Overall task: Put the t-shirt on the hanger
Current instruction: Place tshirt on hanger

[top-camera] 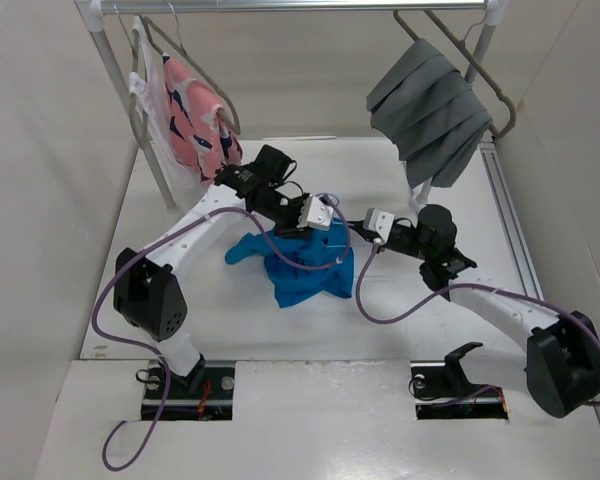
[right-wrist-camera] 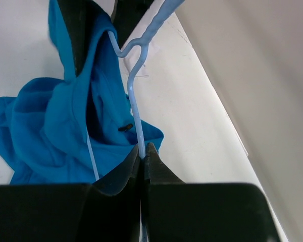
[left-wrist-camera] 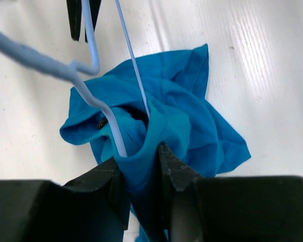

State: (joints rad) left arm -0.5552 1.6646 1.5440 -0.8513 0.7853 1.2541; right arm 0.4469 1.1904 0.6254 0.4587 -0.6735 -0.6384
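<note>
Two pincers meet above the middle of the white worktop (top-camera: pixel 230 320), whose boards show a faint lengthwise grain. We see the left pincer (left-wrist-camera: pixel 141 161) closed tight on a raised fold of the t-shirt (top-camera: pixel 305 265), a plain bright blue knit lying crumpled at the worktop's centre. The right pincer (right-wrist-camera: pixel 143 159) is clamped, jaws almost touching, on the thin light-blue wire of the hanger (right-wrist-camera: pixel 133 101), which runs into the cloth beside that fold, its twisted neck and hook rising above. Purple cables (top-camera: pixel 380 310) loop from both arms. Over the far edge a metal rail (top-camera: pixel 300 6) carries a pink garment (top-camera: pixel 195 110) with dark pattern at the far left corner and a grey cloth (top-camera: pixel 430 110) draped at the far right; plain pale walls (top-camera: pixel 40 200) close in the sides
</note>
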